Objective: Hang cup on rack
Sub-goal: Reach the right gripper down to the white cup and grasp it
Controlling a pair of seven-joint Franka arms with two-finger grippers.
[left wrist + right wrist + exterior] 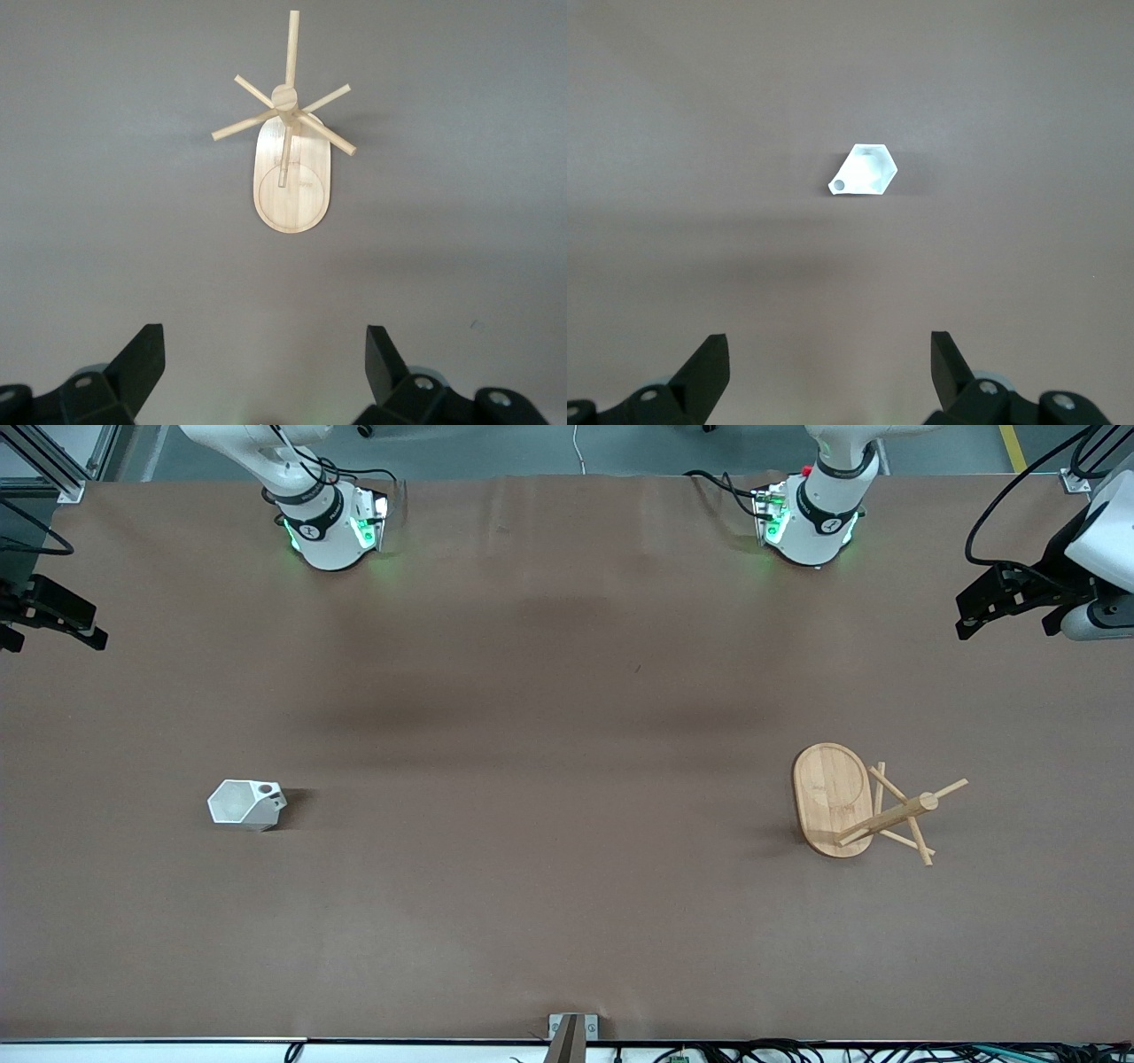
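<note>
a brown table seen from above, with two robot arms based along its upper edge. the cup (246,804), small, white and faceted with a six-sided rim, sits upright on the table toward the right arm's end, its handle tab with a round hole pointing toward the middle of the table. the rack (864,806), a light bamboo mug tree, stands on its oval base toward the left arm's end, its central post rising with thin pegs slanting outward. cup and rack are well apart, at about the same depth from the front camera.

the right gripper (53,615) hangs in the air at the right arm's edge of the table. in its wrist view its fingers (709,367) are spread wide and hold nothing; the cup (864,171) lies well clear of them, centred between the two tips but far off.

the left gripper (1005,602) hangs at the other edge. its fingers (142,359) are likewise wide apart and empty, with the rack (291,168) well away from them and centred between the tips.
</note>
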